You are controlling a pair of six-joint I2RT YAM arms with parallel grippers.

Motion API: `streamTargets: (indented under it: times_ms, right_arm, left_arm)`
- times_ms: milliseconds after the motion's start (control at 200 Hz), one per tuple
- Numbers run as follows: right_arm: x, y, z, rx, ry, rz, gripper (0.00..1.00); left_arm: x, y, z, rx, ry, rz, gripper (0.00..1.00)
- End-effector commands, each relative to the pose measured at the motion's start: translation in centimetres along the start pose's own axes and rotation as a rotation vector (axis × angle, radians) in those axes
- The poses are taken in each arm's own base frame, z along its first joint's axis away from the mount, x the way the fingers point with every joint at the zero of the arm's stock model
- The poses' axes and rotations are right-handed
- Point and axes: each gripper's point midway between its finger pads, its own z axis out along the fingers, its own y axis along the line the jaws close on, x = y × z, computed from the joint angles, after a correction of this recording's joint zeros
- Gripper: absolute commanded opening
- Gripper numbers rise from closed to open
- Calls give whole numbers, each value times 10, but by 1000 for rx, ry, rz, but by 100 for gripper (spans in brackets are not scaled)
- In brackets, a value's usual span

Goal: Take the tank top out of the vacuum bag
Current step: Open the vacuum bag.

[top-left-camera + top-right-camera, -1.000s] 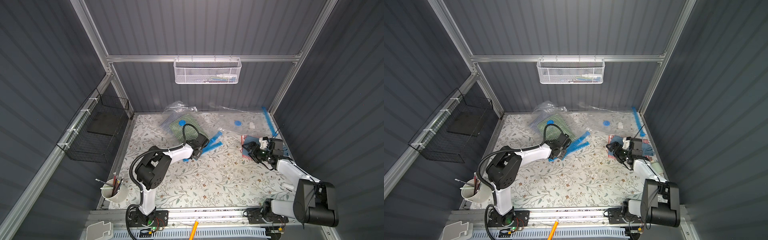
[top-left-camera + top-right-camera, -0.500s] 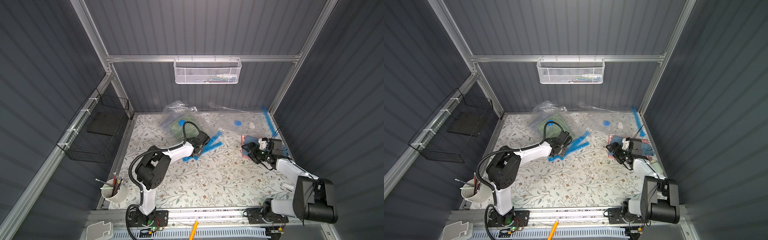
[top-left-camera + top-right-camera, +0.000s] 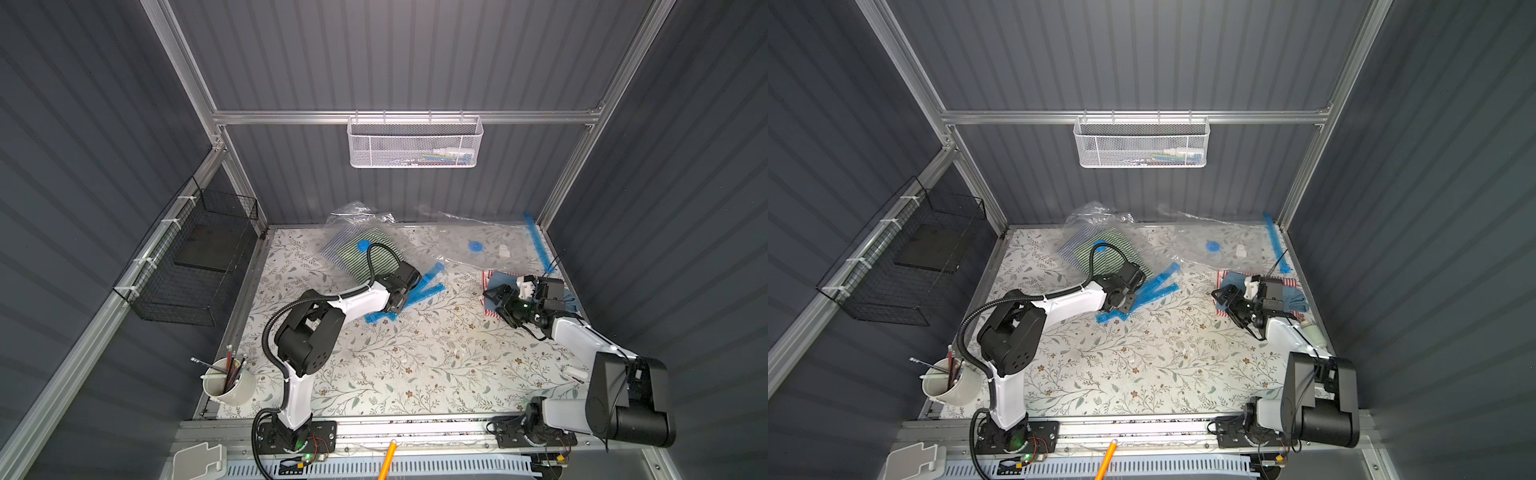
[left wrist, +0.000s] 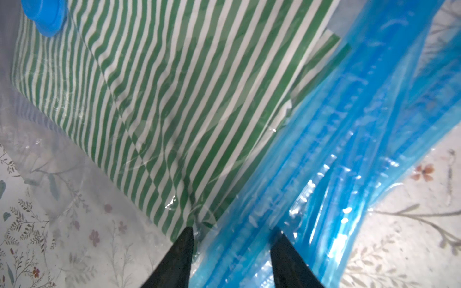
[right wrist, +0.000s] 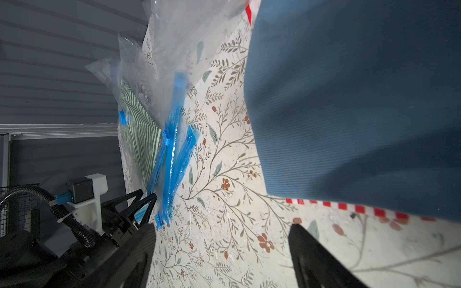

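Observation:
The green-and-white striped tank top [image 3: 376, 259] [image 3: 1117, 249] [image 4: 174, 99] lies inside the clear vacuum bag [image 3: 353, 214] at the back of the table. The bag has a blue valve [image 4: 45, 15], and its blue zip strip [image 3: 424, 286] [image 4: 324, 149] points toward the middle. My left gripper [image 3: 397, 305] [image 3: 1125, 305] [image 4: 232, 234] is low at the bag's mouth. It is open, one fingertip at the tank top's corner and the other on the blue strip. My right gripper [image 3: 496, 301] [image 3: 1225, 303] [image 5: 222, 232] hovers open and empty over the tabletop on the right.
A blue cloth [image 3: 496, 282] [image 5: 349, 99] on a red-and-white striped cloth [image 3: 488, 311] lies by the right gripper. A second clear bag [image 3: 478, 245] lies at the back right. A pencil cup [image 3: 228, 384] stands front left. A black wire basket [image 3: 199, 257] hangs on the left wall.
The left gripper's jaws narrowed and then spread again at the bag's mouth, hardly shifting place. The right arm has stayed still.

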Motion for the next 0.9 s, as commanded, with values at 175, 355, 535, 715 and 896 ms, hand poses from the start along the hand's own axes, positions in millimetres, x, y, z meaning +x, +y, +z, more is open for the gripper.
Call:
streamTargets:
  times_ms: [175,355,535,715,896]
  right_arm:
    - [4,0,2,-12,21,-12,85]
    - [6,0,2,-9,23,-19,85]
    - [5,0,1,-8,22,-19,85]
    - [5,2,1,-15,23,-19,86]
    - [3,4,1,-20,21,-22,86]
  left_arm:
    - [-24,-2,-4,17,-41,-36,51]
    - [-27,-3,1,7,-29,-39,49]
    - [-31,-2,0,3,-38,-40,48]
    - [-35,-4,-4,23,-46,-44,50]
    - [-41,-7,-17,67,-78,-64,51]
